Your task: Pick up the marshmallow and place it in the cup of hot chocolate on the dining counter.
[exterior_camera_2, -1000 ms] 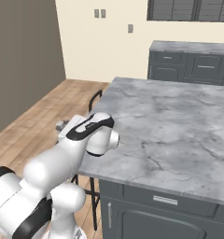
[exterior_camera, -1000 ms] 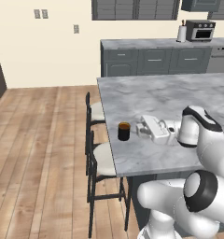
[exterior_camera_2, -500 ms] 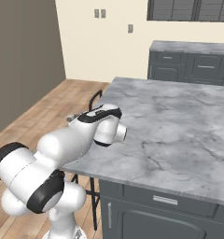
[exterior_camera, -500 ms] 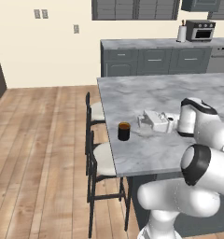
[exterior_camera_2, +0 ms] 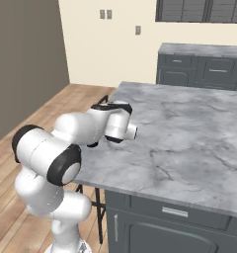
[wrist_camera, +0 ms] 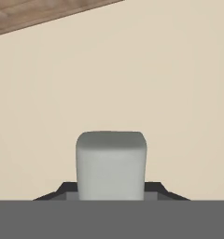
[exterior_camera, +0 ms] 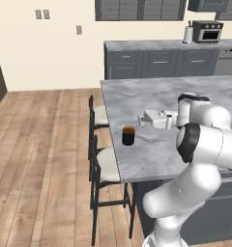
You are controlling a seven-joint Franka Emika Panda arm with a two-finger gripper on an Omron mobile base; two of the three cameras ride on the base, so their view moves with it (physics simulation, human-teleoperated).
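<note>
Pincer point(wrist_camera: 111, 198) clamped on the marshmallow point(wrist_camera: 111, 164) (off-white block); cup of hot chocolate point(exterior_camera: 128, 135) on dining counter point(exterior_camera: 137, 159).

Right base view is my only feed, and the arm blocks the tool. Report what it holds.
Observer: In the hand view the marshmallow sits gripped between the tips of the tool.
Operator: Now give me the cup's place.
Observer: In the left base view the cup of hot chocolate stands upright on the dining counter, near its stool-side edge.
Operator: State where the tool is from it.
Observer: In that view the tool is to the cup's right and slightly farther back, not over it.
</note>
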